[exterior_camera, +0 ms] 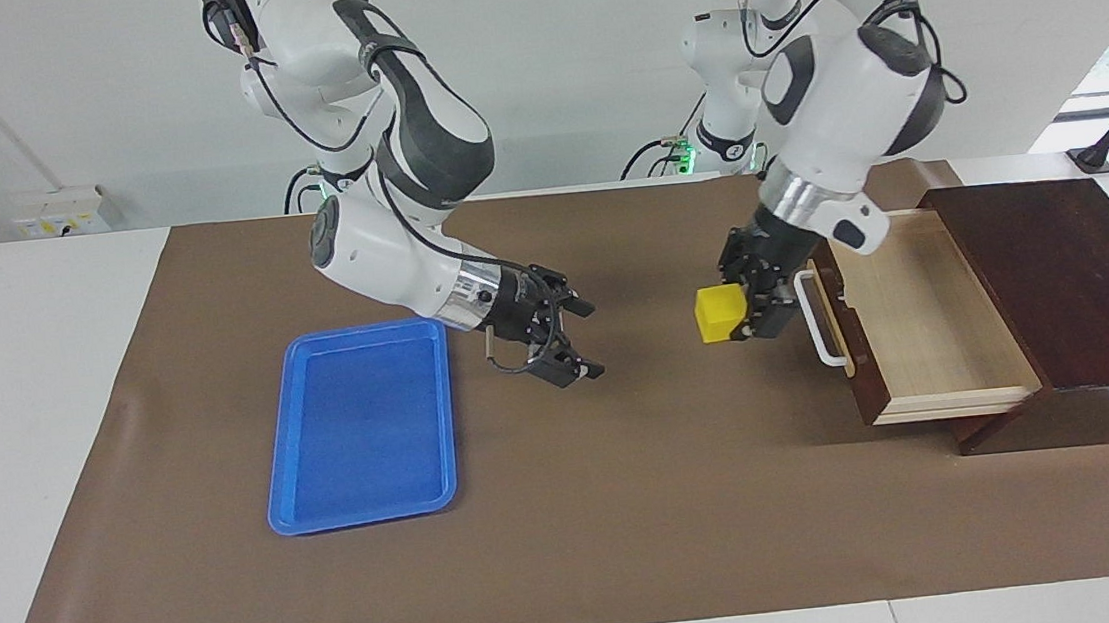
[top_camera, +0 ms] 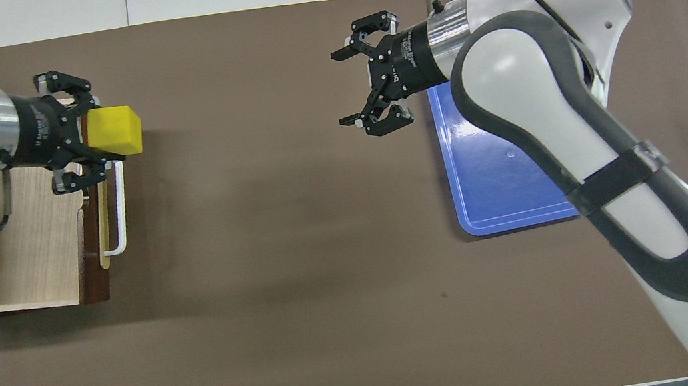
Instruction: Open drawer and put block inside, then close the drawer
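Drawer (exterior_camera: 937,318): pulled well out of its dark wooden box (exterior_camera: 1074,281) at the left arm's end of the table; pale interior bare; white bar handle (exterior_camera: 821,318) faces the middle of the mat (exterior_camera: 584,530)

Block (exterior_camera: 721,313): yellow cube, raised off the mat and gripped; it hangs just in front of the drawer's handle, outside the drawer front and not yet over the interior

Left gripper (exterior_camera: 741,307): clenched on the block, fingers on two of its sides; the wrist reaches out above the drawer's interior while the fingertips and the cube stick out past the handle

Right gripper (exterior_camera: 572,340): fingers spread, holding nothing; it hovers over bare mat beside the blue tray (exterior_camera: 359,424), on the tray's drawer-ward side and well apart from the drawer; this arm is moving

Key relation: the open interior lies from the block back toward the left arm's own wrist, across the drawer front; the drawer's long axis runs along the handle; my reading is that the block must draw back over the front edge before release

Stage: drawer open, block in hand, placing not yet done; closing still to come

Nearer arm: the left, plainly; the drawer sits at its end
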Motion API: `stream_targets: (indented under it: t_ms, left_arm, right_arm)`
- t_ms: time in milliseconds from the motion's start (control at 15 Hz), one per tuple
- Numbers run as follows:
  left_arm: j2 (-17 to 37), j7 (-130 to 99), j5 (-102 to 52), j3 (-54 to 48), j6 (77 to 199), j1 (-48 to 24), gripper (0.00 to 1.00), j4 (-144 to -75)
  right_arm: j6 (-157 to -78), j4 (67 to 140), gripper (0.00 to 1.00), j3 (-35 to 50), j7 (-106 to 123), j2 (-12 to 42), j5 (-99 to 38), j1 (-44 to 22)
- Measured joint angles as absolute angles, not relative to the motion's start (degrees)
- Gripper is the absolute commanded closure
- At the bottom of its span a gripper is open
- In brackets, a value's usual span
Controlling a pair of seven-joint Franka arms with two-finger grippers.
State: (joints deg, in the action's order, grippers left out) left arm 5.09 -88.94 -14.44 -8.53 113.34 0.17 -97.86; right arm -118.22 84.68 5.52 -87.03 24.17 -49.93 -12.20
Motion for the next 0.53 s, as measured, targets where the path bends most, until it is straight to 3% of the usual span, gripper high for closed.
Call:
stream_targets:
  t_ms: [200, 467, 533]
  left_arm:
    - [4.8, -79.8, -13.7, -8.4, 112.5, 8.5, 1.00, -99.6]
    - [4.8, -74.3, -7.2, -8.4, 114.3, 12.7, 1.00, -105.1]
    - [4.8, -74.2, -6.9, -8.4, 115.9, 13.1, 0.94, -107.0]
  right_arm:
    - [-111.0, 84.3, 0.00, 5.4, -81.5, 22.4, -44.0, -7.2]
    - [-101.1, 84.1, 0.00, 5.4, -65.1, 19.3, -32.1, -4.7]
    - [-98.9, 84.1, 0.00, 5.3, -60.7, 18.5, -29.1, -4.5]
